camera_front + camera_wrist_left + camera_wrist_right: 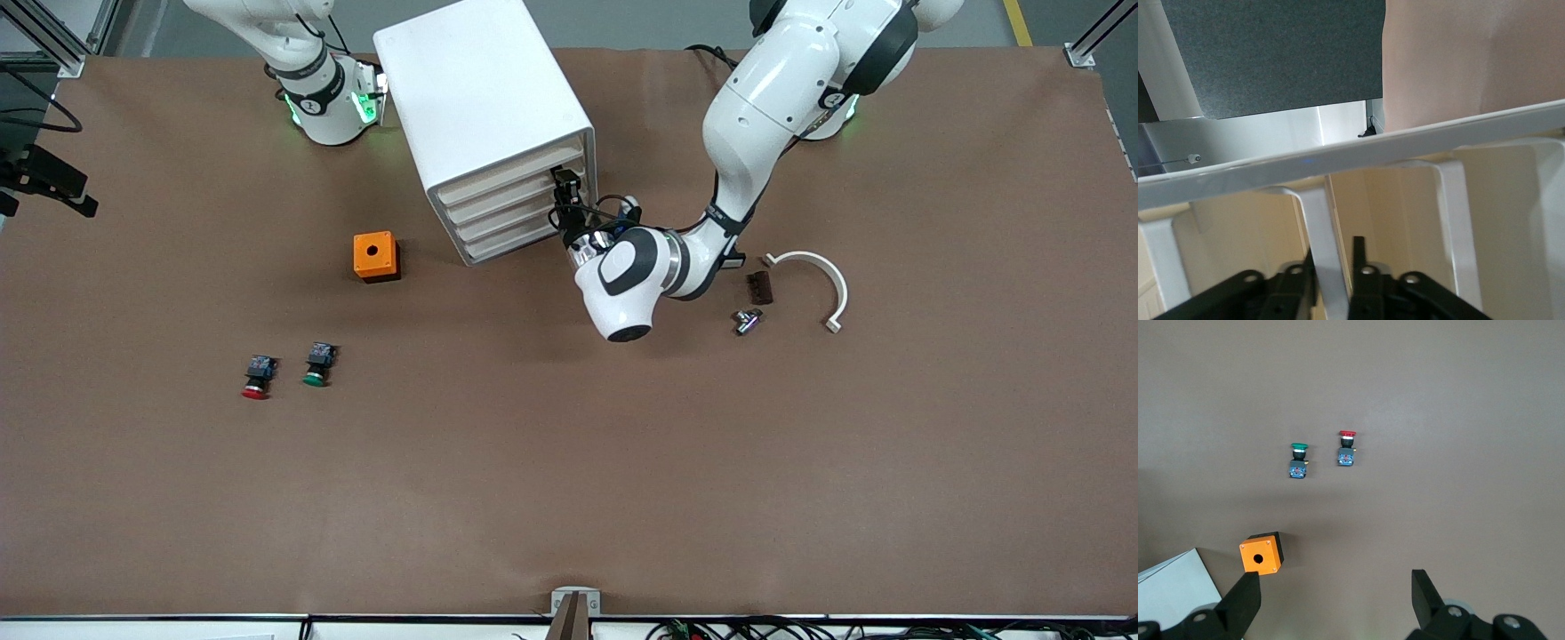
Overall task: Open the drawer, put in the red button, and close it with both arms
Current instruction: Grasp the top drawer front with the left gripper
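My left gripper (1333,283) is closing around a white drawer handle (1328,267), a sight only the left wrist view shows; from the front it sits at the cabinet (484,116) by the upper drawer (502,188). My right gripper (1335,603) waits with fingers apart above the table (569,489). The red button (256,377) lies beside the green button (316,364), nearer the front camera than the orange box (374,256). A white curved bracket (822,280) lies toward the left arm's end.

- The cabinet (484,107) is showing smooth white plastic with a slight sheen.
- The table (569,462) covering is looking matt brown, like paper.
- The orange box (374,255) is appearing as matt plastic.
- The red button (257,376) cap is looking glossy.
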{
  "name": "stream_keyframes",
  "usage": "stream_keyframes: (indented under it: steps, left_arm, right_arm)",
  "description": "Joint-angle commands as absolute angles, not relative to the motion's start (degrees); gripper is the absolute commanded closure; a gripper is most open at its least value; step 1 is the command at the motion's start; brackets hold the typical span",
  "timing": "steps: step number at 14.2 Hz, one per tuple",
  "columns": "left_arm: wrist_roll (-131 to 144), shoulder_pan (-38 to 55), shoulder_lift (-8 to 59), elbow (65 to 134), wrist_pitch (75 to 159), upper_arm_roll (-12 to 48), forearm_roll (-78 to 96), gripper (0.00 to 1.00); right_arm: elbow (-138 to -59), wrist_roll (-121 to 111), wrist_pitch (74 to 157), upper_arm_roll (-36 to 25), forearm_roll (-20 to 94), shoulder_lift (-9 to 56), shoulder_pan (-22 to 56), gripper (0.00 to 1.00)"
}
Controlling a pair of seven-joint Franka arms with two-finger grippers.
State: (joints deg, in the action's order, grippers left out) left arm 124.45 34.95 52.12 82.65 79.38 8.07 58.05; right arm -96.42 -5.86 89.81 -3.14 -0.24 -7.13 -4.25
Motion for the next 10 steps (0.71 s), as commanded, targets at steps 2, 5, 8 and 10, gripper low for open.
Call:
stream_keyframes:
  steps: [2,5,8,10]
  left_arm:
    - [125.68,35.60,52.47,82.09,78.57,7.82,60.37,0.92]
    - [125.68,34.90,52.21,81.91,78.57,7.74,60.82,0.92]
    - [125.68,32.53,51.86,81.74,78.57,7.65,61.70,0.91]
    - [125.77,30.95,51.77,81.65,78.57,7.47,61.79,0.91]
  right_arm:
    - [-95.01,-6.33,89.38,-2.55,0.18,-6.24,-5.01,0.00]
    - [-95.10,-6.33,89.38,-2.55,0.26,-6.24,-5.10,0.00]
    - [-94.92,-6.42,90.61,-2.55,0.27,-5.02,-5.36,0.00]
    - [-94.66,-6.42,91.84,-2.55,0.35,-3.96,-5.54,0.00]
